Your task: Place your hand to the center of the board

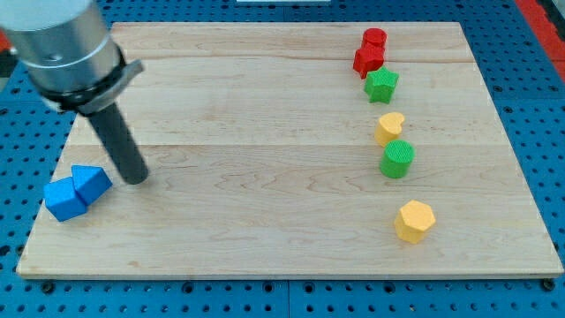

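Note:
My tip [135, 177] rests on the wooden board [265, 177] at the view's left, just right of two blue blocks. The blue triangular block [91, 183] lies closest to the tip, and the blue cube [64, 199] touches its left side. At the view's right runs a loose column of blocks: a red cylinder [374, 40] at the top, a red star-like block [368, 61], a green star-like block [381, 85], a yellow heart block [389, 127], a green cylinder [397, 159] and a yellow hexagon block [414, 221].
The arm's grey cylindrical body [66, 44] hangs over the board's top left corner. A blue pegboard surface [530, 106] surrounds the board on all sides.

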Available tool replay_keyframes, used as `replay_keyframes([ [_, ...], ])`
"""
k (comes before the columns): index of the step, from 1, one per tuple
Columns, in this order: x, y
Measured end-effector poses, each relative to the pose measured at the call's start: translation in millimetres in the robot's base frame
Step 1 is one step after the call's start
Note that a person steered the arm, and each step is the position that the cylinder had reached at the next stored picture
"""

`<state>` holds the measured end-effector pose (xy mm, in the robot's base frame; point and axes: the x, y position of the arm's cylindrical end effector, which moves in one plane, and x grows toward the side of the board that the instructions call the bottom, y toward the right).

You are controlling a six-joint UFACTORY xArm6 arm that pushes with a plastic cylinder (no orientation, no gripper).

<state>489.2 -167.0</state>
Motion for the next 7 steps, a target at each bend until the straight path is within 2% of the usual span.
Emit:
replay_keyframes([
  [1, -35.1, 59.6],
  [3, -99.0, 65.2],
  [5, -104.0, 54.7],
  [7, -103.0, 69.0],
])
